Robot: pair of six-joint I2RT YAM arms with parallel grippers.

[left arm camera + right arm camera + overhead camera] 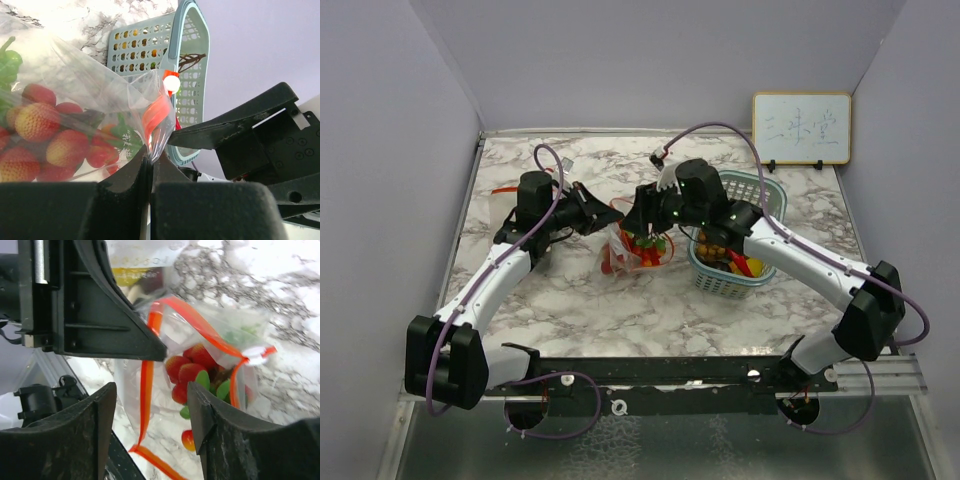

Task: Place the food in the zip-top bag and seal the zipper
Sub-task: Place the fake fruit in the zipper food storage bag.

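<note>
1. Plastic of the zip-top bag (pixel 100 100) is being pinched by the left gripper (pixel 150 161). Its fingers are pressing together on a fold of clear film just below the zipper (pixel 155 114).
2. The white slider tab (pixel 171 83) is sitting on the orange-red strip just beyond that pinch, further out from the fingertips.
3. The food (pixel 47 135), red strawberry-like pieces with something green, is lying inside the bag, off to one side of the left fingertips.
4. The right gripper (pixel 152 400) is hovering with its fingers spread and is gripping nothing. The bag mouth is lying just past its fingertips, with the zipper looping ahead of the gap.
5. The two grippers are facing each other, close together across the bag.
6. The teal mesh basket (pixel 720 284) is standing beside the right wrist, beyond the bag as seen from the left gripper. Loose toy pieces (pixel 740 262) are lying in it.
7. Bag and basket are both resting on the marble table (pixel 570 310).
</note>
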